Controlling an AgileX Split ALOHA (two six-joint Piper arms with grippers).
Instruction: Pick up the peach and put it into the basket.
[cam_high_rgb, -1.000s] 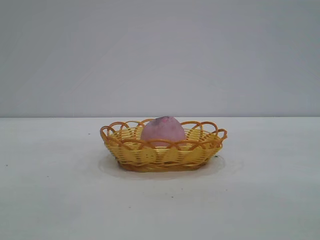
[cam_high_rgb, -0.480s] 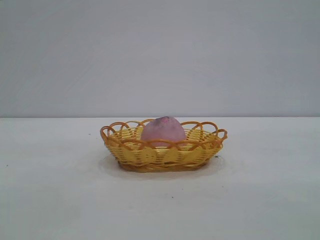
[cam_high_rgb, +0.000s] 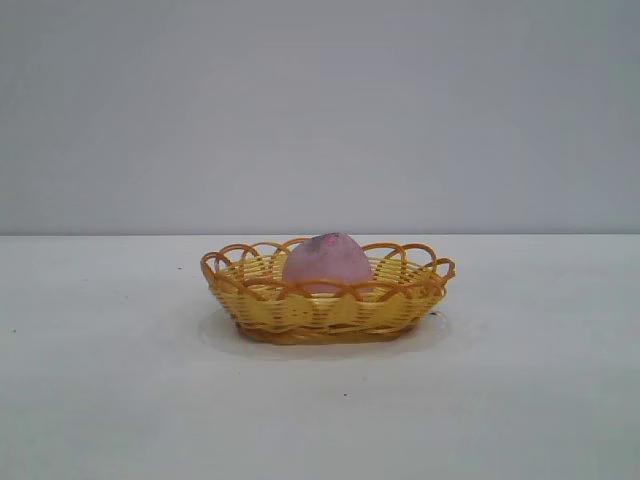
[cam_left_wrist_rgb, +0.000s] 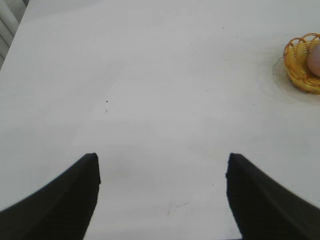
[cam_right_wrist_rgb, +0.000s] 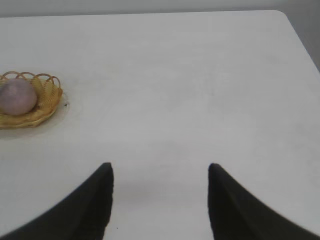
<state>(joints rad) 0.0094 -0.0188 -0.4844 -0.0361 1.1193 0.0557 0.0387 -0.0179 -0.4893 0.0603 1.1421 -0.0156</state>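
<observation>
The dusty-pink peach lies inside the yellow wicker basket with its orange looped rim, at the middle of the white table. Neither arm shows in the exterior view. In the left wrist view my left gripper is open over bare table, with the basket and a sliver of the peach far off at the picture's edge. My right gripper is also open above bare table, well away from the basket holding the peach.
The white table spreads all round the basket, with a plain grey wall behind it. A table edge and corner show in the right wrist view. A few tiny dark specks dot the surface.
</observation>
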